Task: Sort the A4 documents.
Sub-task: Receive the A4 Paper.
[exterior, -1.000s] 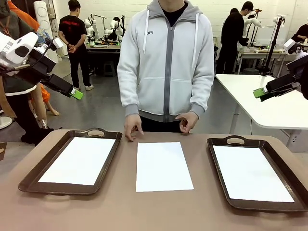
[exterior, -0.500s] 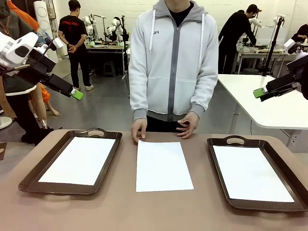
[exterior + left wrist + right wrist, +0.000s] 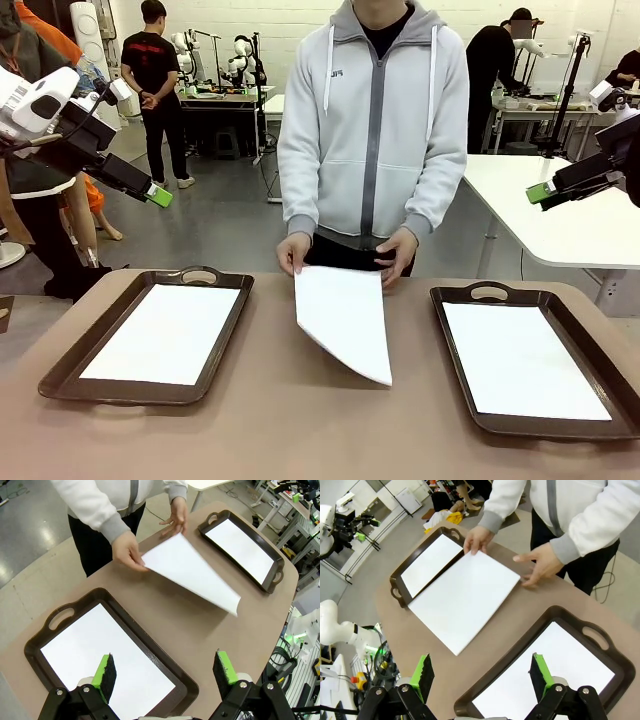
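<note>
**Both claws open and high up while a person lifts the middle sheet**

The left gripper [image 3: 165, 672] hangs high above the table with its two green-padded fingers [image 3: 105, 672] spread wide and nothing between them. Seen from its wrist, it looks down on the left tray [image 3: 37, 640], a dark brown tray with handles that holds one white sheet [image 3: 100, 655] lying flat inside it. From the front, this gripper [image 3: 158, 195] is up at the left side of the table, well apart from the tray [image 3: 60, 375].

The right gripper [image 3: 482, 672] is likewise high up, fingers wide apart and holding nothing. Below it is the right tray [image 3: 570, 617], also dark brown with handles, with one white sheet [image 3: 545, 667] flat inside. From the front, this gripper [image 3: 541, 192] sits high at the right side, well clear of its tray [image 3: 455, 400].

Between the two trays, on the brown table [image 3: 270, 430], a person in a light grey zipped hoodie [image 3: 375, 130] stands at the far edge. One of the person's hands [image 3: 293, 252] grips the far edge of the middle sheet [image 3: 345, 320] at a corner; the other is open beside it. That far edge is lifted off the table, so the sheet tilts, with its near corner low by the tabletop. The sheet is apart from both trays and from both grippers.

Behind the person there are other tables and people farther off in the room.
</note>
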`<state>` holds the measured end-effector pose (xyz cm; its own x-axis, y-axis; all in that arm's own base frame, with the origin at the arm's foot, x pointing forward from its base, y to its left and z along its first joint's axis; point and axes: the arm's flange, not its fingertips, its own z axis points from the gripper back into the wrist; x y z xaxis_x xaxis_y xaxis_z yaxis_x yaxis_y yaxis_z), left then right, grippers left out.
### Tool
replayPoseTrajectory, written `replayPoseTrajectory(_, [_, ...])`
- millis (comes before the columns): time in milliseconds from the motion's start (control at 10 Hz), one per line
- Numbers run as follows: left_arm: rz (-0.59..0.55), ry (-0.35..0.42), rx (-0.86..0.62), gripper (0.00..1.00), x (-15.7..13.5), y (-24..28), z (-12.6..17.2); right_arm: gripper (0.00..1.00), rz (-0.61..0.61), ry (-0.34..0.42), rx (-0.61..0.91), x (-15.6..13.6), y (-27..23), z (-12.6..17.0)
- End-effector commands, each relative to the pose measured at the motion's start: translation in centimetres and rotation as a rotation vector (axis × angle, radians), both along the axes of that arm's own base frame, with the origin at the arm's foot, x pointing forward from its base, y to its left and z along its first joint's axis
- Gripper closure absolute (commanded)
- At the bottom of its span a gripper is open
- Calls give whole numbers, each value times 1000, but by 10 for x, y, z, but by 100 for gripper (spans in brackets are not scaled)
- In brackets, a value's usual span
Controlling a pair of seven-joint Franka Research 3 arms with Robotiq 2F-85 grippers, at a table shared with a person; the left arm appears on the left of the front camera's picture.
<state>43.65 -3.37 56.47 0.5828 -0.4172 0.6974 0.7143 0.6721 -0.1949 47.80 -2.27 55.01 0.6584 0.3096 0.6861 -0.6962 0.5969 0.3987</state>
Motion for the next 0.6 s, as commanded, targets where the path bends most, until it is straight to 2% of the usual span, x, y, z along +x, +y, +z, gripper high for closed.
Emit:
replayPoseTrajectory(0, [-1,-1,-1,0,0,0,0,0,4,-2,0,0,0,0])
replayPoseTrajectory(500, [-1,-1,-1,0,0,0,0,0,4,-2,0,0,0,0])
